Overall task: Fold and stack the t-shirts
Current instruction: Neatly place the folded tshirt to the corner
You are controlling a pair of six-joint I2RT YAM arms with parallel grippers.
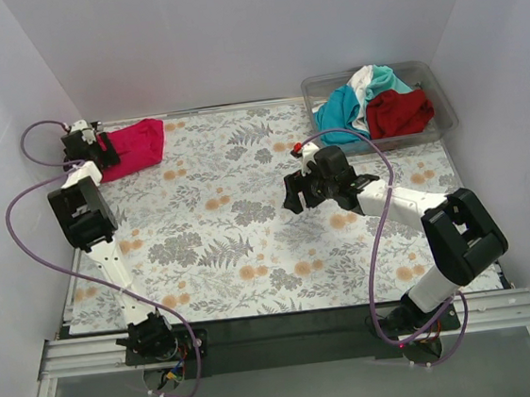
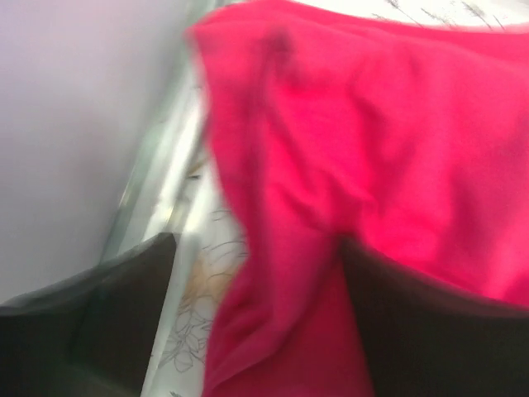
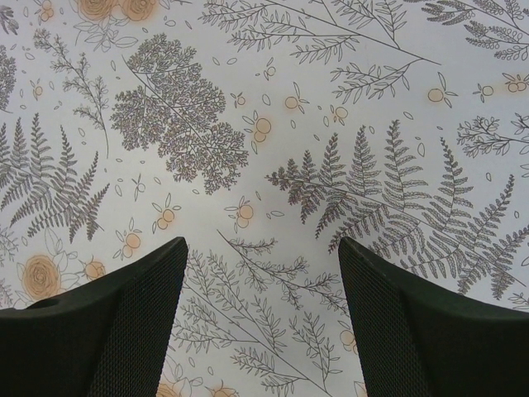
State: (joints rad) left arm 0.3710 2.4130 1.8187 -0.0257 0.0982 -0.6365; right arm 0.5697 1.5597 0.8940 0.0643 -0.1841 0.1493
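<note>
At the near edge, both arm bases sit on a metal rail (image 1: 289, 333) beside the worktop (image 1: 233, 259), which carries a cloth printed with grey ferns and orange flowers.

A little farther in, right of centre, the right arm reaches left over the middle of the worktop. The right fingers (image 3: 107, 331) stand wide apart with nothing between them. The wrist view shows only the fern print below and between them, and they look to be above the cloth rather than on it.

The left arm stretches up the left side to the far left corner. There the left fingers (image 2: 107, 331) are parted, and the magenta-pink t-shirt (image 1: 136, 144) runs loosely through the gap between them, not pinched. That wrist view is blurred, so I cannot tell whether a finger touches the cloth. The shirt lies folded at the far left of the worktop, close to the far edge and the left wall.

At the far right corner stands a clear plastic bin (image 1: 309, 90). In it lie the teal t-shirt (image 1: 339, 110) on the left, the white t-shirt (image 1: 362, 84) behind and between, and the dark red t-shirt (image 1: 398, 113) on the right, all crumpled together.
</note>
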